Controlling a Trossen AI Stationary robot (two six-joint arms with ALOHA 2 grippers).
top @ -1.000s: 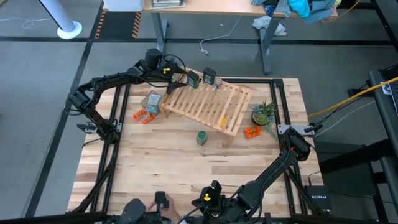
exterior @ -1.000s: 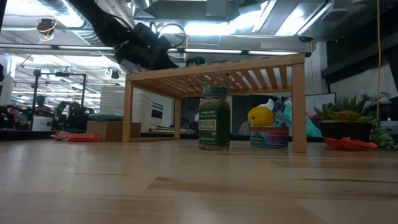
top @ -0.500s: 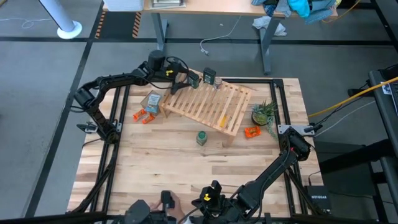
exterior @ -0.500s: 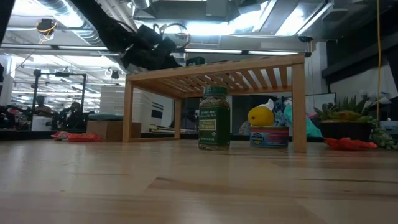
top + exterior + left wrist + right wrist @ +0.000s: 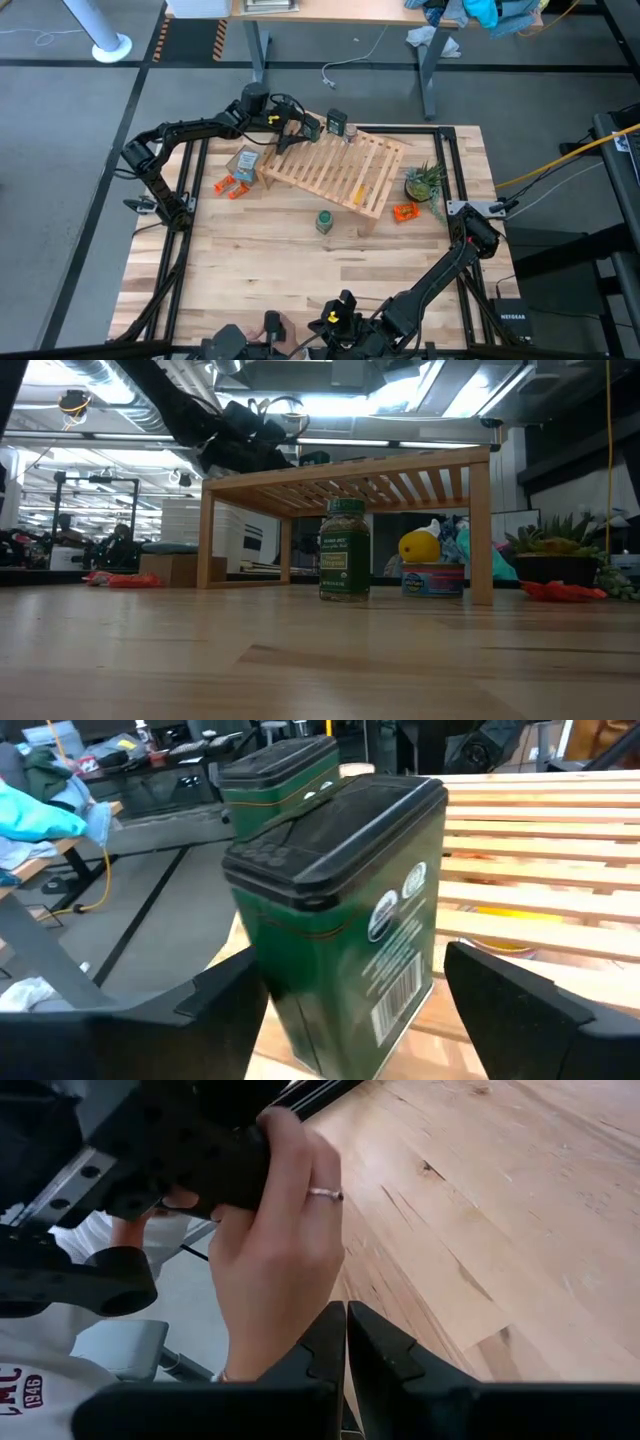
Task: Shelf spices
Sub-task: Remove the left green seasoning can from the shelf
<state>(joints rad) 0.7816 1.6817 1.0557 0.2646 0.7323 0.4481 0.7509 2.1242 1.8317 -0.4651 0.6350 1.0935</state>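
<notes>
The shelf [image 5: 335, 168] is a light-wood slatted rack standing on legs [image 5: 345, 475]. Two dark squarish jars stand on its far left corner [image 5: 311, 127] [image 5: 337, 123]. My left gripper [image 5: 293, 130] is open and level. In the left wrist view its fingers stand on either side of the nearer dark jar [image 5: 340, 920], and the second jar [image 5: 285, 765] stands behind it. The green round jar [image 5: 324, 221] [image 5: 344, 550] stands on the table in front of the shelf. The tiny glass jar stands on the shelf's far edge, just right of the second dark jar. My right gripper [image 5: 346, 1340] is shut, parked at the table's near edge.
A tan box [image 5: 244, 164] and orange pieces [image 5: 231, 186] lie left of the shelf. More orange [image 5: 405, 212] and a small plant [image 5: 425, 180] are to its right. A lemon [image 5: 420, 547] and a tin [image 5: 433, 580] sit under the shelf. A person's hand [image 5: 275, 1250] is at my right arm.
My left gripper has moved toward the table's right along the far edge and closed in on the nearer dark jar on the shelf, so its fingers now stand around it. The jars have kept their places.
</notes>
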